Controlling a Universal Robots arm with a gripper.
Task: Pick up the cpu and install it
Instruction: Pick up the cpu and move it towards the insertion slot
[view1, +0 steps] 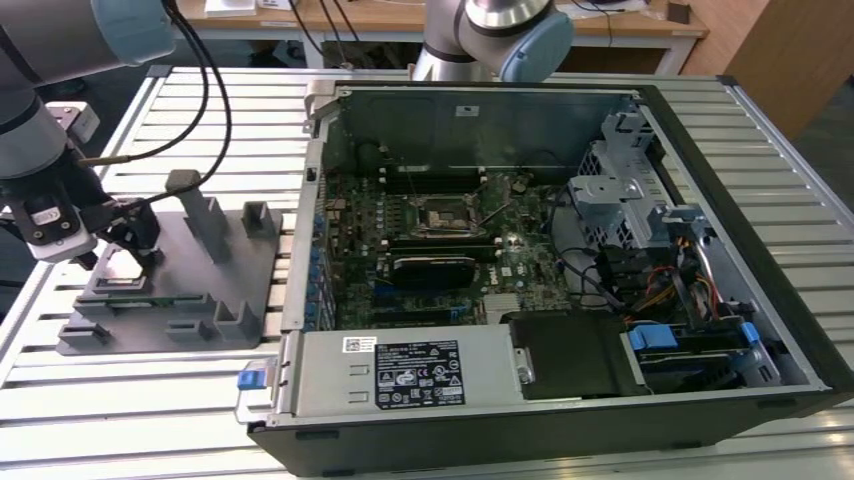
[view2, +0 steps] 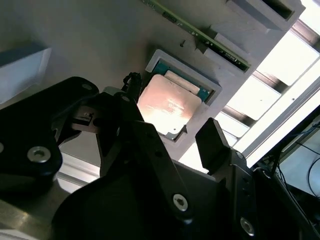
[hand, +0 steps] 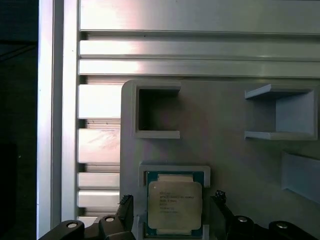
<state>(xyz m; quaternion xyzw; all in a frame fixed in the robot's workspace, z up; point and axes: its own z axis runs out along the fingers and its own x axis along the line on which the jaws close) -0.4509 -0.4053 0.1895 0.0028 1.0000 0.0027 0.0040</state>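
The gripper (view1: 130, 245) is hovering partly open over the grey fixture (view1: 200, 290) at the exterior view's left. Its fingers (hand: 125, 212) are straddling the cpu (hand: 175, 205), which is lying flat in its pocket. The gripper is holding nothing, and the socket (view1: 438, 215) in the computer case (view1: 747, 200) is sitting unfilled, so I judge the pickup and installation not yet done.
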